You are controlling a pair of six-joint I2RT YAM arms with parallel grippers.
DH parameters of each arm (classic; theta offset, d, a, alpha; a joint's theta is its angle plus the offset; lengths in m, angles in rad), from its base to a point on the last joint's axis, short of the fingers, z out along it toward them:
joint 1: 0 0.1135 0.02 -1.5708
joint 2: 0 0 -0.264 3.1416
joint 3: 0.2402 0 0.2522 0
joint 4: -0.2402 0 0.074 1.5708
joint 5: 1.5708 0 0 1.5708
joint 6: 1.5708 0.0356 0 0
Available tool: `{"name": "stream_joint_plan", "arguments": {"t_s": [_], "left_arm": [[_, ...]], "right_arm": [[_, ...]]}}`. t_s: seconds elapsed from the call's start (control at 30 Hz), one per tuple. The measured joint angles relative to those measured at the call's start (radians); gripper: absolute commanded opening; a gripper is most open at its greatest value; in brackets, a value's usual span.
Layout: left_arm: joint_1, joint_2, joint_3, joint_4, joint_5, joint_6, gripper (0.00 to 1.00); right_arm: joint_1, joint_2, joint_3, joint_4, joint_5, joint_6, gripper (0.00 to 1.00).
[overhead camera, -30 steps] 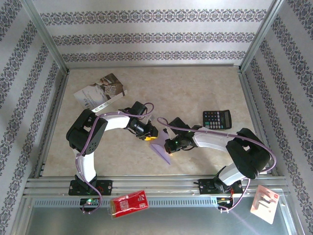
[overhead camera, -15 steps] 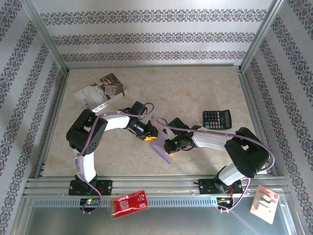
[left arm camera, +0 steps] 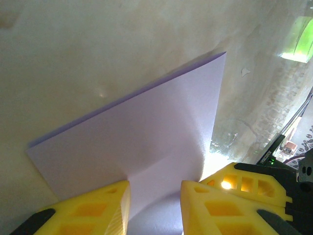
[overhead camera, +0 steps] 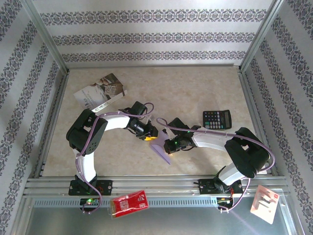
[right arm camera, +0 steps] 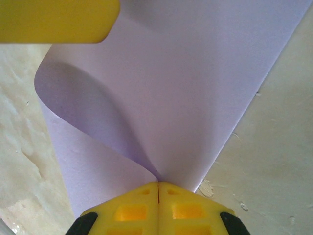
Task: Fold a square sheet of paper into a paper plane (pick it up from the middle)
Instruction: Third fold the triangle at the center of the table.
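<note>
Sheet of paper (overhead camera: 163, 152): pale lilac, in the middle of the counter (overhead camera: 195, 88) between the two arms. From above, a pointed strip of it runs out from under the tools toward the near edge.
Right tool (right arm camera: 158, 195): closed tight, jaws meeting with no gap, pinching the sheet at one edge.
Left tool (left arm camera: 154, 208): jaws apart, with the sheet's near edge running into the gap between them. It is not clamped (whether the tips press the paper down I cannot tell).
Curl: from the right tool's pinch one layer lifts and rolls over loosely, not flattened. The rest lies flat on the counter.
Folded edge: in the left wrist view a straight edge slants from lower left up to a sharp corner at upper right, and a faint crease crosses the sheet near the jaws.
Direction from the tool: the sheet spreads straight ahead of the right tool, toward the left tool, whose finger (right arm camera: 54, 19) sits at the far corner of the right wrist view. The two tools face each other across the paper.
Nearer arm: both are at the sheet, but the right one alone has hold of it.
Step in hand: probably laying a flap over, with the left tool as the hold-down.
Next move: it likely hinges on carrying the pinched edge across, square to that slanted fold.
Risk: the loose curl could set off-line.
Progress: no dart shape yet.
</note>
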Motion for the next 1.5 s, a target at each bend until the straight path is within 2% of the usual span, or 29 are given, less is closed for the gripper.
{"name": "stream_joint_plan", "arguments": {"t_s": [0.47,0.8,1.1,1.3,1.5], "left_arm": [[0.0,0.0,0.002,0.0,0.005,-0.001,0.35],[0.0,0.004,0.025,-0.008,0.011,-0.027,0.4],[0.011,0.003,0.03,0.006,0.007,-0.031,0.44],[0.045,-0.004,0.03,0.047,-0.018,-0.04,0.36],[0.04,-0.002,0.022,0.076,-0.013,-0.054,0.31]], "right_arm": [[0.004,0.005,-0.001,0.008,0.0,0.013,0.0],[0.061,-0.025,-0.06,0.115,0.035,0.129,0.0],[0.09,-0.029,-0.067,0.137,0.065,0.192,0.0],[0.09,-0.032,-0.068,0.136,0.064,0.187,0.0],[0.089,-0.032,-0.068,0.135,0.059,0.167,0.0]]}}
